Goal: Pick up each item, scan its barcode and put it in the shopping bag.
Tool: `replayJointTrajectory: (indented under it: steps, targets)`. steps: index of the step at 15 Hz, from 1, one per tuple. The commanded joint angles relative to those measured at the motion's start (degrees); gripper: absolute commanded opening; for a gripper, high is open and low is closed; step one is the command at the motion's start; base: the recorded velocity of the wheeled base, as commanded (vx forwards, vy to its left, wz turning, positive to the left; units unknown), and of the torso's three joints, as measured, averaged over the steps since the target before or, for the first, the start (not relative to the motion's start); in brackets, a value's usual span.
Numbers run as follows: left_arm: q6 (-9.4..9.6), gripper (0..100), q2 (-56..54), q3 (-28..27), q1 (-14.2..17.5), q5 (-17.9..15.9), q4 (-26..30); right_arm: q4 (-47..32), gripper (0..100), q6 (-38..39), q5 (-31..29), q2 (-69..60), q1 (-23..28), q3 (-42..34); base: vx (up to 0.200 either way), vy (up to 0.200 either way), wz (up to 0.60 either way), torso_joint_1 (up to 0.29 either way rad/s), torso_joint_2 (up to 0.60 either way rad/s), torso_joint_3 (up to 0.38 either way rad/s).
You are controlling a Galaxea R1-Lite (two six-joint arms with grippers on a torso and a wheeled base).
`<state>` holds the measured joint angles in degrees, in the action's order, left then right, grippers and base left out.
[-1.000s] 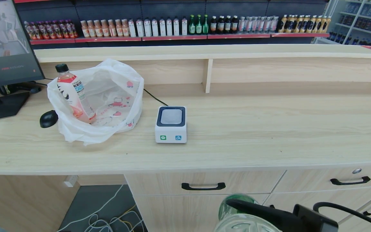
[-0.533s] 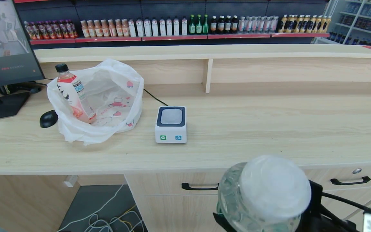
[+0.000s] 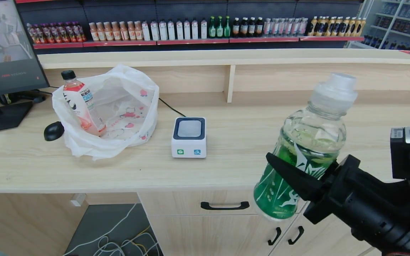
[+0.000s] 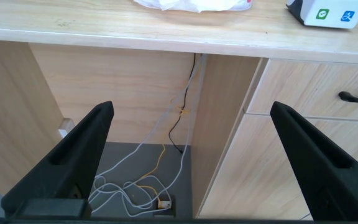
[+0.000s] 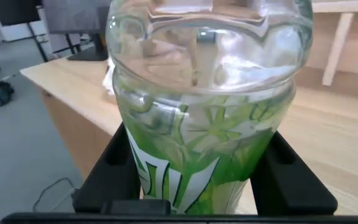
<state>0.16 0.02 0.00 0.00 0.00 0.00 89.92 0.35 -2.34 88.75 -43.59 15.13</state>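
Head view, green bottle (image 3: pixel 315 135): within the last second it rises from below the counter (image 3: pixel 244 121) edge; it is now right of the scanner (image 3: pixel 189 137), nearer the robot, and tilted to the right.
Meaning: pickup looks done, and scanning is likely next.
Bottle look: clear plastic with a green label, pale liquid and a whitish cap; the cap leans away from the scanner.
Right gripper (image 3: pixel 308 160): clamped around the label band.
Left gripper (image 4: pixel 191 109): fingers spread wide and holding nothing, below the scanner.
Shopping bag (image 3: pixel 148 106): left of the scanner, mouth open, with a pink bottle (image 3: pixel 82 106) leaning inside.
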Motion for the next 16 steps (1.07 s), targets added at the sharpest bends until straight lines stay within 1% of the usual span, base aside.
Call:
replayJointTrajectory:
  steps: [1,3,5,6,8,10,16]
  targets:
    - [0.02,100,0.0,0.0,0.0,0.0,0.0,0.1,0,1.5,-2.1,-0.7,3.2,0.4,0.000,0.000,0.00,0.000,0.00,0.000]
    - [0.02,100,0.0,0.0,0.0,0.0,0.0,0.1,0,1.9,-4.8,-0.9,5.9,1.7,0.000,0.000,0.00,0.000,0.00,0.000]
    - [0.19,100,0.0,0.0,-0.1,0.0,0.0,0.1,0,2.1,-7.5,-0.3,10.4,5.6,0.000,0.000,0.00,0.000,0.00,0.000]
    - [0.19,100,0.0,0.0,-0.1,0.0,0.0,0.1,0,2.6,-7.7,0.3,12.5,7.2,0.000,0.000,0.00,0.000,0.00,0.000]
    - [0.02,100,0.0,0.0,0.0,0.0,0.1,0.1,0,3.1,-7.7,0.8,14.7,9.1,0.000,0.000,0.00,0.000,0.00,0.000]
    - [-0.07,100,0.0,0.0,0.0,0.0,0.1,0.1,0,3.2,-7.6,1.5,15.6,9.6,0.000,0.200,0.00,0.002,0.00,0.002]
    - [-0.07,100,0.0,0.0,0.0,0.0,0.1,0.1,0,3.2,-7.2,3.2,15.6,9.9,0.000,0.200,0.00,0.003,0.00,0.001]
